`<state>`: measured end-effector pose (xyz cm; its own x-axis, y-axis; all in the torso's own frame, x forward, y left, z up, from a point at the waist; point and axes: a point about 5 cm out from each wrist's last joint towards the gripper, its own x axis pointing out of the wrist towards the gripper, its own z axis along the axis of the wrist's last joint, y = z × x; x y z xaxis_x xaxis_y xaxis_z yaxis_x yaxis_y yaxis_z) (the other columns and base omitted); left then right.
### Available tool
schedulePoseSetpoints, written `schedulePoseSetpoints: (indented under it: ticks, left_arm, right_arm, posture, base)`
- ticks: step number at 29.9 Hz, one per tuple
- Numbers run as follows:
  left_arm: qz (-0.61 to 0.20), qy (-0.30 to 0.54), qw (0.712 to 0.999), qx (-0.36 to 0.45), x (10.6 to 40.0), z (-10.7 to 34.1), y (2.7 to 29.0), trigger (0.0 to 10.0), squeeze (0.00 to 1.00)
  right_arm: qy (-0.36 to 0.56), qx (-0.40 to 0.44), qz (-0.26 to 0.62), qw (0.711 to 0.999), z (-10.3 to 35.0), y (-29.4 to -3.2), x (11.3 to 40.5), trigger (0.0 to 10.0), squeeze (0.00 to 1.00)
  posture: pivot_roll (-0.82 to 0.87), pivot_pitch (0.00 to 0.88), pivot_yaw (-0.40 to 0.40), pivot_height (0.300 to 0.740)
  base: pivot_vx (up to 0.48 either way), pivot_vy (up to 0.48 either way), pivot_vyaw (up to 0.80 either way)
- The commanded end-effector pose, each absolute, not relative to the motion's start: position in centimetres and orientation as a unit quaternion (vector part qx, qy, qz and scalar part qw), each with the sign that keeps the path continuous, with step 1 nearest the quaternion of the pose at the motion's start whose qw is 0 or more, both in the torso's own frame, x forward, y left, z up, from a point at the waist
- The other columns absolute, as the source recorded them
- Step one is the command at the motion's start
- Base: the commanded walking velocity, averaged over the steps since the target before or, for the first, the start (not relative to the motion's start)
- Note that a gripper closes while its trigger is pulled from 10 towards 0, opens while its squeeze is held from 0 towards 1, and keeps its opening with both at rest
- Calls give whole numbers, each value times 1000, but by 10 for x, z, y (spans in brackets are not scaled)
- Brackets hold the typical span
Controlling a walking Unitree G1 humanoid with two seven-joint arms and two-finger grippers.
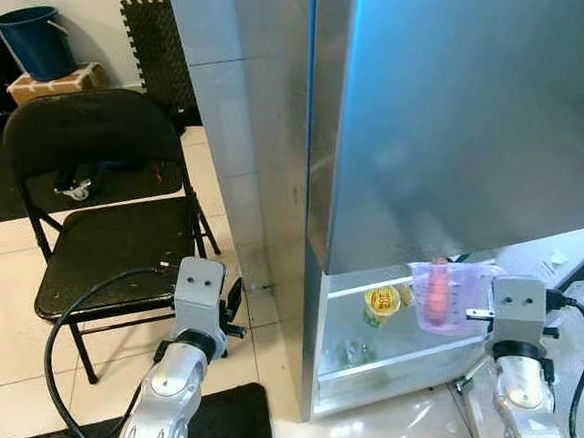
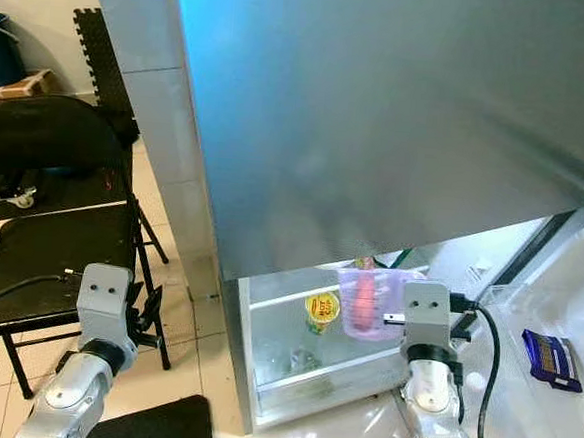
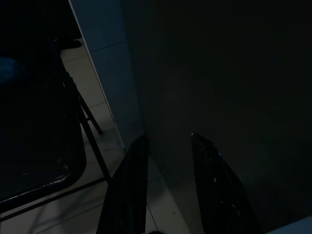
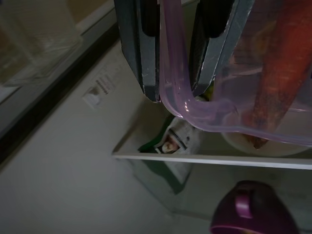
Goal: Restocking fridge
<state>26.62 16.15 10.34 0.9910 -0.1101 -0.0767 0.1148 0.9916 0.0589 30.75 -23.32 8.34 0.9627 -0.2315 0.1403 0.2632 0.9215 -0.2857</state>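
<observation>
Loading is under way: the right gripper (image 1: 463, 313) pinches the rim of a clear container (image 1: 449, 296) holding a carrot (image 4: 278, 73) before the open fridge (image 1: 384, 331). Next it likely needs easing onto a shelf. Left gripper (image 3: 168, 187) hangs open, holding nothing.

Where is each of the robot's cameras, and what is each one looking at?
Left eye view: on the head, looking down at the fridge and black chair; both silver arms show.
Right eye view: beside it, same scene, plus a blue packet.
Left wrist view: on the left wrist, dark, looking along the left gripper at the fridge's side.
Right wrist view: on the right wrist, looking along the right gripper clamping the purple container.
Shared: the container's carrot.
</observation>
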Motion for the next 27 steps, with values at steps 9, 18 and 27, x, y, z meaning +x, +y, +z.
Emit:
schedulePoseSetpoints:
  ticks: [9,18,27]
  left_arm:
    - [-55,40,997,48,262,100,163,10000,0]
    - [-58,41,996,51,261,99,161,10000,0]
    - [-52,37,997,42,262,101,163,10000,0]
  right_arm:
    - [-54,-145,-116,981,83,-230,305,10000,0]
    - [-49,-148,-114,981,82,-231,304,10000,0]
    - [-46,-149,-115,981,82,-232,304,10000,0]
  posture:
    - [-85,144,18,740]
    - [-85,144,17,740]
    - [-86,144,18,740]
  base:
    - [0,-90,0]
    - [0,-463,0]
    - [0,-249,0]
